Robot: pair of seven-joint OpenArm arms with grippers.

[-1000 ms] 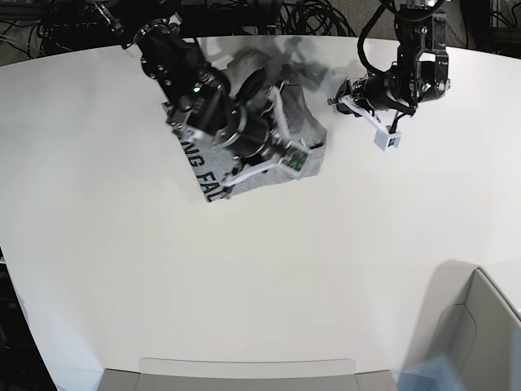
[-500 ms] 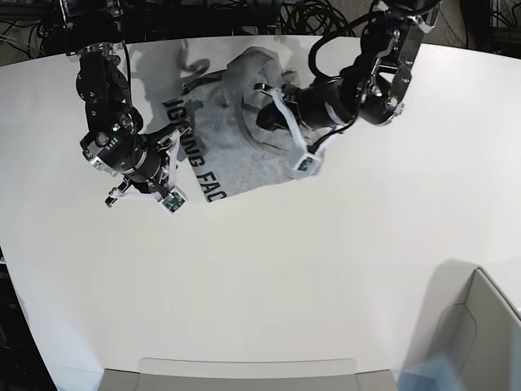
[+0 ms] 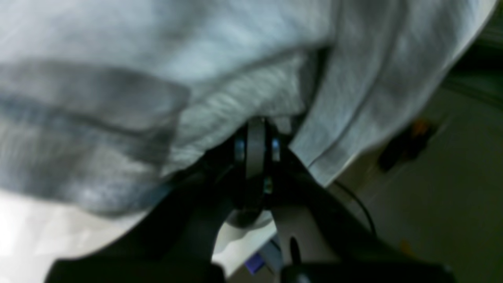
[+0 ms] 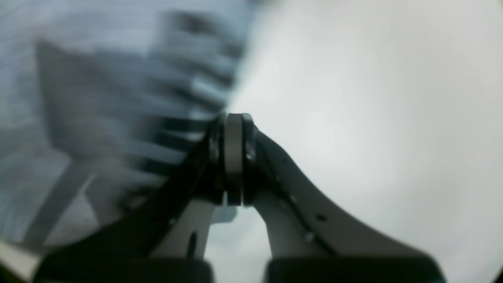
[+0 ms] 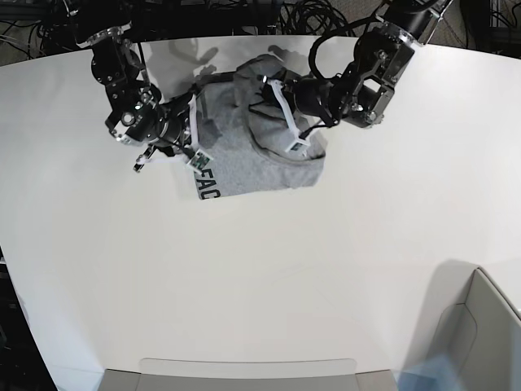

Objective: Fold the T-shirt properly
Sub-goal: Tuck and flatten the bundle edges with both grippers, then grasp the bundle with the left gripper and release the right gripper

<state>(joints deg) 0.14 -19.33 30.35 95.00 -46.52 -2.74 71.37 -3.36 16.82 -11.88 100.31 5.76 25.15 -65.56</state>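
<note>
The heather-grey T-shirt (image 5: 244,151) lies bunched at the far middle of the white table (image 5: 244,277), with black letters (image 5: 207,186) showing at its near left corner. My right gripper (image 5: 198,159) is shut, its tips (image 4: 234,125) above the lettered edge of the T-shirt (image 4: 98,78); nothing shows between them. My left gripper (image 5: 297,145) is shut over the shirt's right side. In the left wrist view, the left gripper (image 3: 255,129) hovers above folds of the T-shirt (image 3: 196,59) that lie beneath its tips. No cloth shows between its fingers.
A grey bin (image 5: 480,342) stands at the near right corner. A flat grey tray edge (image 5: 244,376) lies along the table's front. Black cables (image 5: 309,16) crowd the space behind the table's far edge.
The right gripper has moved from bare table to the shirt's lettered edge. The shirt is more bunched, with fewer letters showing. The left gripper has shifted slightly back over it.
</note>
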